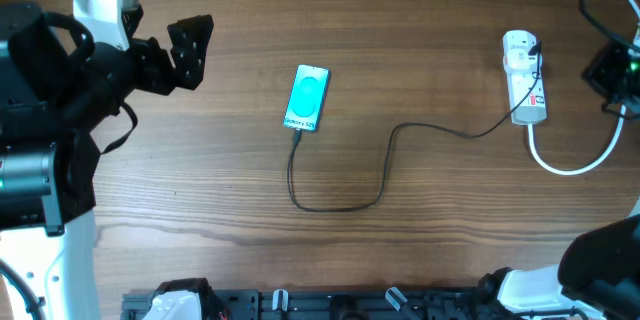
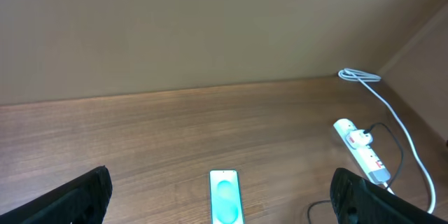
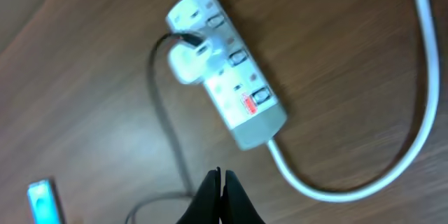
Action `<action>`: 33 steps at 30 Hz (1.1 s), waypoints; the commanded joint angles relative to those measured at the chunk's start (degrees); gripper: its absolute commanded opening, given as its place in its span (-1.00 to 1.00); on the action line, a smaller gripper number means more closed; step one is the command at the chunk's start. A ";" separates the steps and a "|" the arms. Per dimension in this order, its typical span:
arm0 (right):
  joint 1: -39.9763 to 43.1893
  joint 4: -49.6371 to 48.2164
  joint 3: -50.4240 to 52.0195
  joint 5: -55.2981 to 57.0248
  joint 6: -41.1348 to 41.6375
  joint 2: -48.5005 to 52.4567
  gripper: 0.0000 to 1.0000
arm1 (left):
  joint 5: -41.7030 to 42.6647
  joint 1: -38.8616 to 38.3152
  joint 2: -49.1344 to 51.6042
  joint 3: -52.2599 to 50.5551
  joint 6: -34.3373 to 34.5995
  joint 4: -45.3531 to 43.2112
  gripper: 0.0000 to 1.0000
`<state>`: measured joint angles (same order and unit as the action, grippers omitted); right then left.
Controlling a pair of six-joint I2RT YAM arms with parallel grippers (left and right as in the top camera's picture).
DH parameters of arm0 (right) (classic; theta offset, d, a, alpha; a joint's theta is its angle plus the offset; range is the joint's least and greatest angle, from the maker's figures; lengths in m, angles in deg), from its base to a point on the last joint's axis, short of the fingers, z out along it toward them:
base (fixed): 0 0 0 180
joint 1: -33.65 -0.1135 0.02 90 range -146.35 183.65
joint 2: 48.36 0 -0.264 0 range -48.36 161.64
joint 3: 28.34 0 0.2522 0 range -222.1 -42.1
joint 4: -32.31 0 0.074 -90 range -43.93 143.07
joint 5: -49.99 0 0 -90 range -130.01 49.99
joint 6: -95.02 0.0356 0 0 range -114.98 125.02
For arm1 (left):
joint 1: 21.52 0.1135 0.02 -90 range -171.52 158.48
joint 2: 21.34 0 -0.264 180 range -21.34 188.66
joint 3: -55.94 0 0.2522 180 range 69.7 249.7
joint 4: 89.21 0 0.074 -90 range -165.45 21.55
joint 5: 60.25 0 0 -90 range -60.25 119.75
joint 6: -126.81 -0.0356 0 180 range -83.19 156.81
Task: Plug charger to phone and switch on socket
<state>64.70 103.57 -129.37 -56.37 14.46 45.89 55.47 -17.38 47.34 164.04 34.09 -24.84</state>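
The phone (image 1: 307, 98) lies flat at mid-table with its teal screen lit. The thin black charger cable (image 1: 340, 207) meets the phone's near end, loops on the table and runs right to the white socket strip (image 1: 524, 78). My left gripper (image 1: 181, 53) is open and empty, well to the left of the phone. In the left wrist view the phone (image 2: 225, 199) lies between the wide-open fingers (image 2: 221, 180), with the socket (image 2: 360, 148) at the right. My right gripper (image 3: 218, 182) is shut and empty, hovering just short of the socket (image 3: 227, 98), whose red switch mark (image 3: 248, 103) shows.
A thick white lead (image 1: 570, 168) curves from the socket's near end to the right table edge. A white adapter (image 3: 185, 63) with the black cable sits in the socket. The right arm (image 1: 612, 70) stands at the right edge. A black rail (image 1: 330, 305) runs along the front.
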 commanded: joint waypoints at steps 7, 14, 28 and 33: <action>2.99 -19.41 12.39 -4.72 7.26 6.23 -0.92 | -0.28 0.22 0.44 -0.37 0.15 1.62 1.00; 2.32 -29.29 12.39 -6.84 7.02 15.04 -0.91 | -0.28 0.22 0.44 -0.37 0.17 1.62 1.00; -4.52 -39.17 12.39 -2.75 9.11 25.75 -0.92 | -0.28 0.22 0.44 -0.37 0.17 1.62 1.00; -4.55 -40.54 12.39 -2.75 8.52 25.88 -0.91 | -0.31 0.22 0.44 -0.37 0.17 1.62 1.00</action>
<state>60.68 62.70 -117.19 -60.33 23.00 69.30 55.27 -17.38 47.65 163.98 34.09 -23.13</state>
